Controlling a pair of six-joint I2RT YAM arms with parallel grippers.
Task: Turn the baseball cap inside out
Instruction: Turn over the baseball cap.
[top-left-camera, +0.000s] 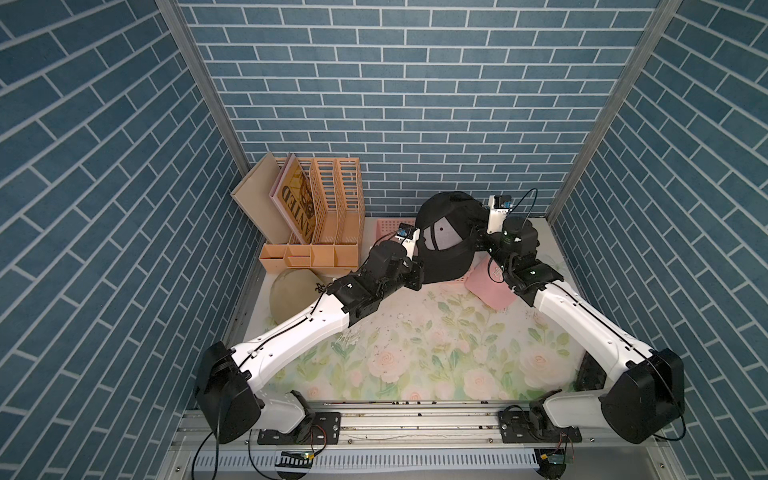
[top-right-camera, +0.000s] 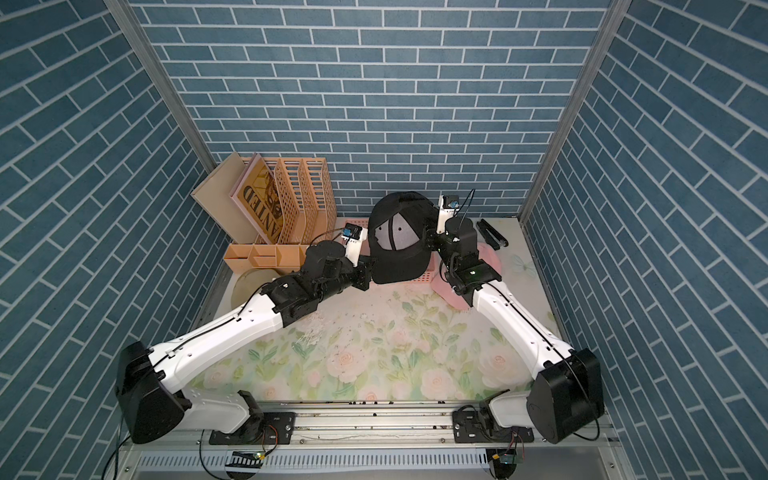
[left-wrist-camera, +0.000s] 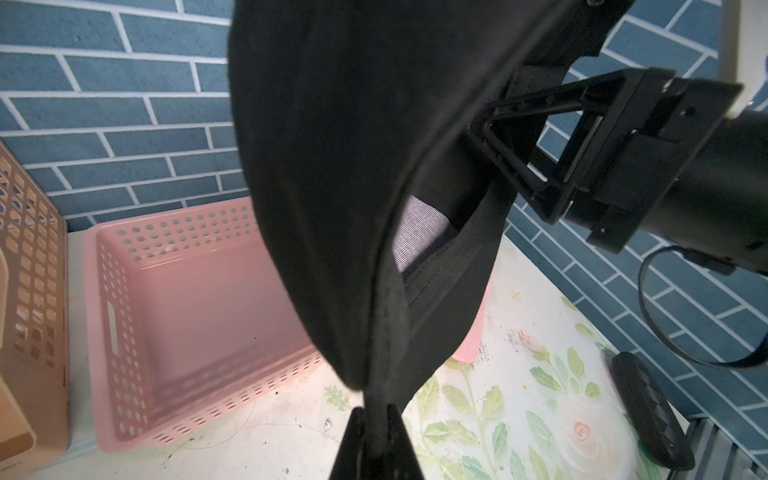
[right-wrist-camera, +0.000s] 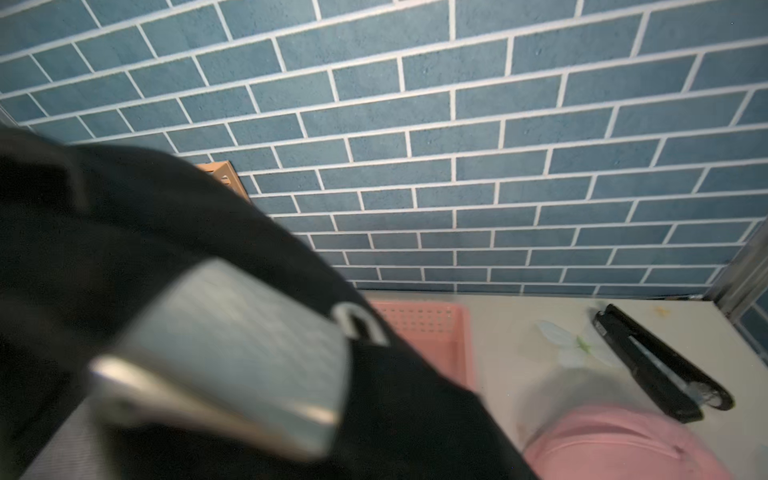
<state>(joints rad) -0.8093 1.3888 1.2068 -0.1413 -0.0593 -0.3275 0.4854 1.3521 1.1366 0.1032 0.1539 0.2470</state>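
While left jaws pinch black cap (top-left-camera: 446, 266) | right jaws at its opposite side | opening unclear

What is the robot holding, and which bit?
The left gripper, jaws shut, pinches the black cap by its edge. Whether the right gripper holds it cannot be told.

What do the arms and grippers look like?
Left arm and right arm: white shell links, black joint housings, thin black cables along the links. Left gripper and right gripper: black, with triangular-truss fingers on the right; white wrist-camera mounts.
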